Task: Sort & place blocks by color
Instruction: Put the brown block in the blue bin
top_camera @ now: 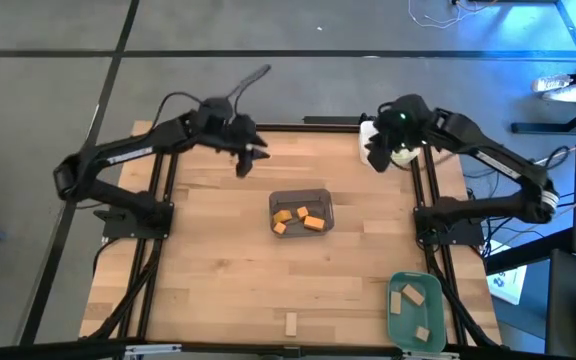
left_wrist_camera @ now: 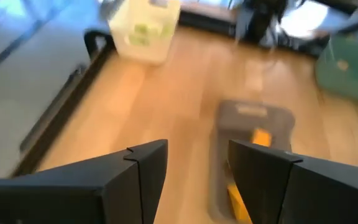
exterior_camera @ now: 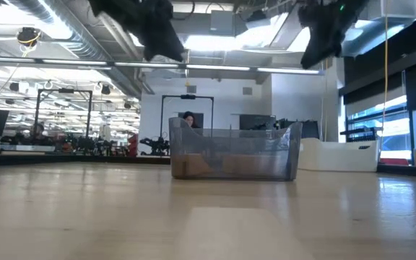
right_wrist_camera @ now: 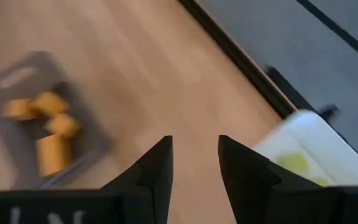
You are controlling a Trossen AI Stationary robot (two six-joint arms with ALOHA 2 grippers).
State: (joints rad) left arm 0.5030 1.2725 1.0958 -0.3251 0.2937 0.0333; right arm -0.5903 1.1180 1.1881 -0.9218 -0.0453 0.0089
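We list: orange wooden blocks (top_camera: 301,219) in grey translucent tray (top_camera: 324,194), table centre; tan bar (top_camera: 290,323) near front edge. Left gripper (top_camera: 245,165) and right gripper (top_camera: 377,160) gape empty. No writing legible.

Overhead, table-level, two wrists; shared grey tray (top_camera: 301,210).

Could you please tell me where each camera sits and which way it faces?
High: overhead, looking straight down; both arms, left hand, right hand.
Low: at tabletop height, facing the grey tray; both arms hang in from above.
Left wrist: faces across the table; own open fingers.
Right wrist: looks down; own fingers.
All four show the grey tray.
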